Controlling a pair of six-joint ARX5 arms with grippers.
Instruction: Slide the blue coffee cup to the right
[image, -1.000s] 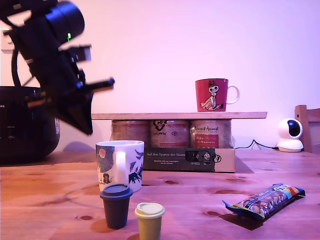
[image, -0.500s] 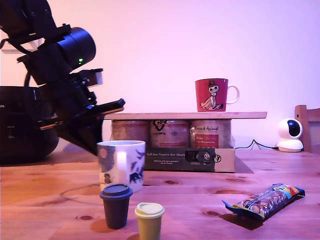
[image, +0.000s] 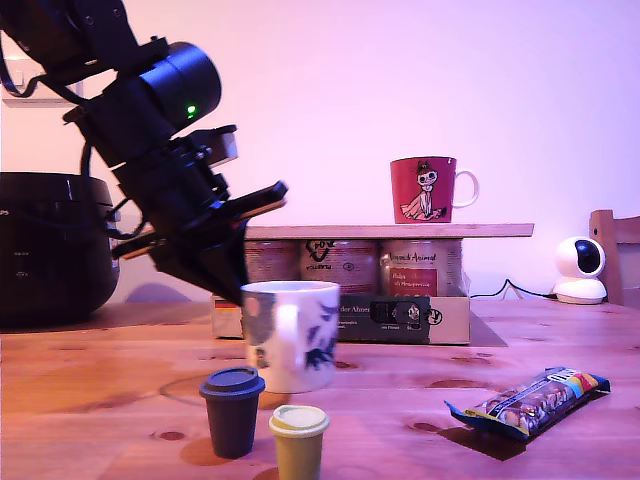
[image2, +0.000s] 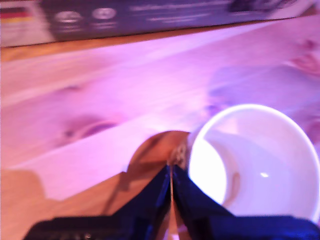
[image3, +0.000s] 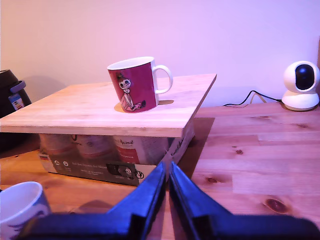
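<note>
Blue coffee cup (image: 291, 335) sits on wooden bench (image: 400, 400) in exterior view, a bit to that view's left of centre, white handle facing camera, image slightly blurred. Just in front: small dark lidded cup (image: 232, 411) and short olive lidded cup (image: 299, 441). First gripper (image: 232, 285) comes down on a slant from the exterior view's upper left, tip at the cup's rim on the exterior view's left side; contact looks likely, can't confirm. Behind cup: cardboard box (image: 400, 318) w/ jars, wooden board (image: 390, 231) on top, red mug (image: 428, 189) on board. Snack bar wrapper (image: 530, 401) lies toward the exterior view's right; white camera unit (image: 579, 270) further back on that side. Black appliance (image: 50, 245) at the exterior view's left.

First wrist view: first gripper (image2: 171, 180) fingers pressed together, nothing between them; cup's white rim (image2: 252, 160) just beside the tip, interior looks empty.

Second wrist view: second gripper (image3: 167, 172) also closed, holds nothing, hangs above bench. Red mug (image3: 136, 83) upright on board (image3: 115, 107); blue coffee cup's rim (image3: 20, 205) at frame edge.
</note>
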